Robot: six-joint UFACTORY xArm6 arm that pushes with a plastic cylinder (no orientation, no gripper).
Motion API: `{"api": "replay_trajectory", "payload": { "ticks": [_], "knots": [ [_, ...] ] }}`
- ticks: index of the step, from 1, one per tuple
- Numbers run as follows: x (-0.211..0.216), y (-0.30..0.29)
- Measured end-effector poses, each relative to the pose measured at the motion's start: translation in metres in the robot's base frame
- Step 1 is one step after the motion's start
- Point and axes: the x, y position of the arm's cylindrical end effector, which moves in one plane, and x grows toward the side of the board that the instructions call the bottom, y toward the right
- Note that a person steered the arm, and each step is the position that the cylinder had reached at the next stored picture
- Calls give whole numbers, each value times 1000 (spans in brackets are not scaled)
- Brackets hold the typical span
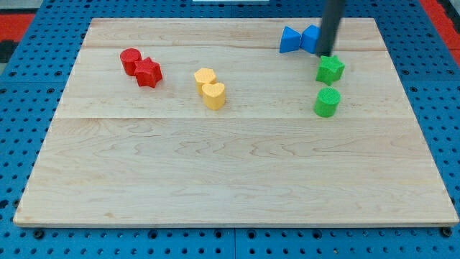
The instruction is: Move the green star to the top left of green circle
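Observation:
The green star [330, 70] lies near the view's top right of the wooden board. The green circle [327, 102] stands just below it, a small gap between them. My tip [326, 54] is at the star's upper edge, touching or nearly touching it, and just right of the blue blocks. The rod rises out of the view's top.
Two blue blocks [299, 39] lie side by side above and left of the star, the right one partly behind the rod. Two yellow blocks [210, 88] sit touching at centre top. A red circle [131, 60] and red star [149, 73] touch at top left. The board's edge [402, 65] is at the right.

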Motion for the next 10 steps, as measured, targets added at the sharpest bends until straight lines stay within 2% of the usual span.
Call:
{"api": "replay_trajectory", "payload": {
  "ticks": [2,3,4,5,6,8,9,10],
  "knots": [
    [30,-5],
    [43,-44],
    [61,-54],
    [18,-52],
    [27,-103],
    [80,-26],
    [72,-27],
    [24,-80]
  ]
}}
